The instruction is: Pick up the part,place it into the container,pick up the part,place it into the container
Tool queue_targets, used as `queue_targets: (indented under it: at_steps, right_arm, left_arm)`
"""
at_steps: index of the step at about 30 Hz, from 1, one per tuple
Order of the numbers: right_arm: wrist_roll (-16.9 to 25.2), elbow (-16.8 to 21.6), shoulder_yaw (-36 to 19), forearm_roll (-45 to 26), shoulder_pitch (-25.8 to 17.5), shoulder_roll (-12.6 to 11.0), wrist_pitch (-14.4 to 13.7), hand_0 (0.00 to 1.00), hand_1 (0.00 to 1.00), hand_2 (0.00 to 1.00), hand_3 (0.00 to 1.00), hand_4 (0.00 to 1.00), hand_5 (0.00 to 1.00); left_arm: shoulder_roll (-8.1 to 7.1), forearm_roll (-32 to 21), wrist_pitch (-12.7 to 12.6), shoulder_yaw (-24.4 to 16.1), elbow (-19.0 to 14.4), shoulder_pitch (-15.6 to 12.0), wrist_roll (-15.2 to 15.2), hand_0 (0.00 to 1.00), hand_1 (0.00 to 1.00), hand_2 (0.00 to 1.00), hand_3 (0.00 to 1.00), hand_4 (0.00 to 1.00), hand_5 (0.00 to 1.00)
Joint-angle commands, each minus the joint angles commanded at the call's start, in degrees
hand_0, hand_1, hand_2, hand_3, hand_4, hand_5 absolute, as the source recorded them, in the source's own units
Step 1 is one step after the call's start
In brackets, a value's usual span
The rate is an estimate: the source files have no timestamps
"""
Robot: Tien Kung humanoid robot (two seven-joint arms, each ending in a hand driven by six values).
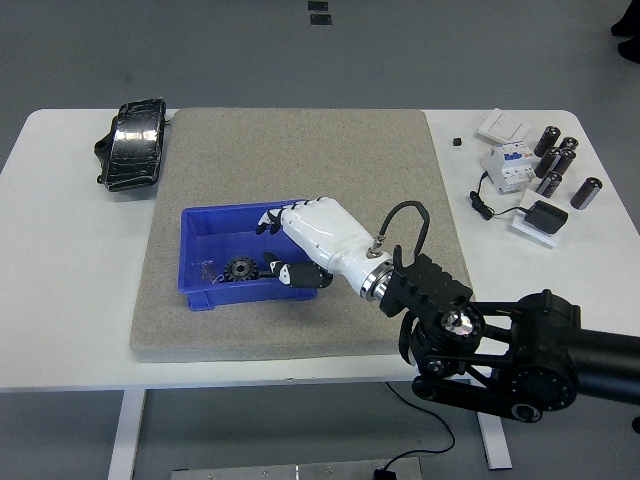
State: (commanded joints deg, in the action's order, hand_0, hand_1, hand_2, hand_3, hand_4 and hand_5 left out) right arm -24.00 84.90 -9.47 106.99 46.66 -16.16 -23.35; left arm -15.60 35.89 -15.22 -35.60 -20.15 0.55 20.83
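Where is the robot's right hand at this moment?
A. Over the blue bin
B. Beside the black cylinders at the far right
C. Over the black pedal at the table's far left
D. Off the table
A: the white right hand reaches in over the blue bin, near the gear lying inside, far from the pedal and the cylinders.
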Motion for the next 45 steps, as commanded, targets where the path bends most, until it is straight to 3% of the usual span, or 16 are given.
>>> queue_targets:
  at_steps: [7, 16, 17, 21, 23, 27, 33, 37, 45]
  right_arm:
    - [0.3, -0.6, -1.6, -0.3, -0.5, 0.0, -1.3, 0.589, 0.689, 0.696, 0.692, 0.577, 0.324]
    - [2.3, 1.0, -11.7, -5.0, -3.9, -3.7, -4.5, 0.569, 0.676, 0.683, 0.69, 0.583, 0.328]
    - [2.8, 0.6, -12.8, -5.9, -4.5, -4.1, -5.0, 0.514, 0.654, 0.665, 0.681, 0.585, 0.334]
    - [5.5, -1.0, -18.0, -10.7, -7.9, -6.0, -7.2, 0.514, 0.654, 0.665, 0.681, 0.585, 0.334]
    - [6.3, -1.9, -20.3, -9.8, -9.6, -6.8, -8.0, 0.502, 0.637, 0.654, 0.682, 0.582, 0.326]
    - [7.4, -3.9, -24.1, -7.6, -12.7, -7.7, -8.6, 0.502, 0.637, 0.654, 0.682, 0.582, 0.326]
    - [12.5, -5.0, -29.3, -13.1, -18.4, -8.3, -9.1, 0.499, 0.639, 0.664, 0.69, 0.583, 0.33]
    - [16.4, -3.9, -34.2, -17.4, -23.0, -7.7, -9.3, 0.494, 0.634, 0.663, 0.689, 0.586, 0.321]
    - [24.5, 2.2, -44.0, -28.9, -32.6, -6.1, -7.5, 0.517, 0.64, 0.673, 0.689, 0.601, 0.312]
  left_arm:
    - [0.09, 0.0, -0.1, 0.1, 0.0, -0.1, 0.1, 0.675, 0.662, 0.588, 0.565, 0.509, 0.428]
    - [0.13, -0.3, -0.1, 0.2, 0.0, -0.1, 0.0, 0.676, 0.661, 0.589, 0.565, 0.509, 0.429]
    - [0.15, -0.3, -0.2, 0.3, -0.1, -0.2, 0.0, 0.676, 0.661, 0.59, 0.565, 0.506, 0.435]
    - [0.29, -0.8, -0.3, 0.5, -0.1, -0.4, -0.1, 0.676, 0.661, 0.59, 0.565, 0.506, 0.435]
    - [0.38, -1.0, -0.4, 0.7, -0.1, -0.5, -0.1, 0.676, 0.661, 0.589, 0.564, 0.505, 0.434]
    - [0.45, -1.2, -0.4, 0.9, -0.2, -0.7, -0.2, 0.676, 0.661, 0.589, 0.564, 0.505, 0.434]
    - [0.6, -1.6, -0.4, 1.1, -0.2, -0.7, -0.5, 0.675, 0.661, 0.589, 0.565, 0.502, 0.431]
    - [0.76, -2.0, -0.5, 1.3, -0.2, -0.9, -0.6, 0.675, 0.661, 0.589, 0.565, 0.503, 0.432]
    - [0.89, -2.3, -0.5, 1.5, -0.1, -1.0, -0.8, 0.675, 0.661, 0.589, 0.565, 0.505, 0.433]
